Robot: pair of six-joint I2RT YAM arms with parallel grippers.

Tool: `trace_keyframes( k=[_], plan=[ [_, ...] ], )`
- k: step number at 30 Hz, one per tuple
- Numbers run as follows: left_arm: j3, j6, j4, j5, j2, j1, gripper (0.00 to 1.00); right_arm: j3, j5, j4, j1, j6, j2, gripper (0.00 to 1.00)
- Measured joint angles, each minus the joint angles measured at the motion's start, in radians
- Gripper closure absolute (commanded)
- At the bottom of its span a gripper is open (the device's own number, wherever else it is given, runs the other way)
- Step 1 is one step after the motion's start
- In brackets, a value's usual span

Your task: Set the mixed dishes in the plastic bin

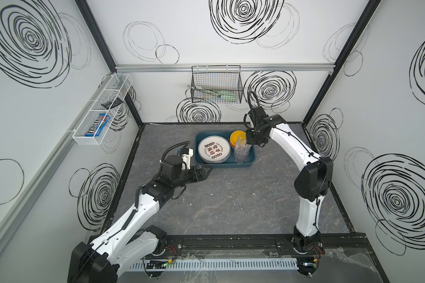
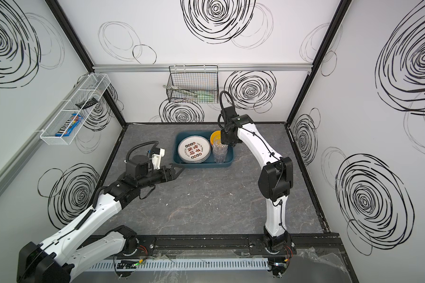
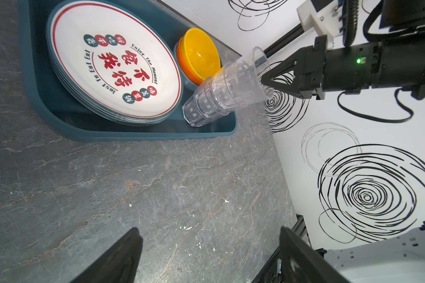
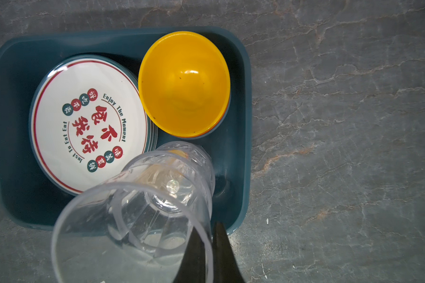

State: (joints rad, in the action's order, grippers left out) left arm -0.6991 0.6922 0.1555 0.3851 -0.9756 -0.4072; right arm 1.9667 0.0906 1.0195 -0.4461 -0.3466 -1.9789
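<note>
- Left jaws are spread wide and hold nothing. They sit low over the counter (image 1: 231, 201), just off the lower-left corner of the plastic bin (image 1: 221, 164) in both top views. I would keep them out of the bin's mouth while the other arm finishes.
- Just above the middle of the frame in both top views, the bin's left part is filled by the stacked plates (image 1: 214, 150), lying flat with the printed face up.
- In the bin's upper right corner sit the nested bowls (image 1: 236, 137), yellow on top with orange and blue edges showing beneath. They are just beside the plates.
- Below the bowls, in the bin's lower right corner, the clear cups (image 1: 241, 153) stand nested in a tall stack with its base on the bin floor. Whether the stack is quite plumb I cannot tell.
- Right jaws are clenched on the rim wall of the top cup (image 4: 133, 220). In the right wrist view, at the lower middle of the frame, the fingers (image 4: 225, 257) straddle that wall, one inside and one outside.
- As I judge it, the step in hand is seating this cup and letting go:
  - press straight down along the stack's own line until the cup sits home
  - open slowly, then lift straight up so the inner finger does not drag the rim
- The stack looks light and tall, so a sideways nudge could tip it onto the bowls or over the bin wall.
</note>
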Motion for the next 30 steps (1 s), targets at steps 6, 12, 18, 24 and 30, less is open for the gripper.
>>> trace_keyframes(
  k=[6,12,18,24,30],
  plan=[
    [0.000,0.001,0.000,0.000,0.000,0.000,0.09,0.002,0.000,-0.002,0.000,-0.003,-0.002,0.79],
    [0.000,0.003,0.001,-0.001,0.000,0.000,0.09,0.023,0.008,-0.009,0.000,-0.012,-0.001,0.67],
    [-0.005,-0.001,0.014,-0.006,-0.002,0.008,0.04,-0.054,0.027,-0.069,0.010,-0.032,0.083,0.48],
    [-0.063,-0.024,0.055,-0.029,-0.026,0.051,0.04,-0.318,0.055,-0.220,0.063,-0.060,0.346,0.32],
    [-0.159,-0.092,0.130,-0.121,-0.063,0.098,0.04,-0.705,0.055,-0.446,0.201,-0.076,0.637,0.03]
  ],
)
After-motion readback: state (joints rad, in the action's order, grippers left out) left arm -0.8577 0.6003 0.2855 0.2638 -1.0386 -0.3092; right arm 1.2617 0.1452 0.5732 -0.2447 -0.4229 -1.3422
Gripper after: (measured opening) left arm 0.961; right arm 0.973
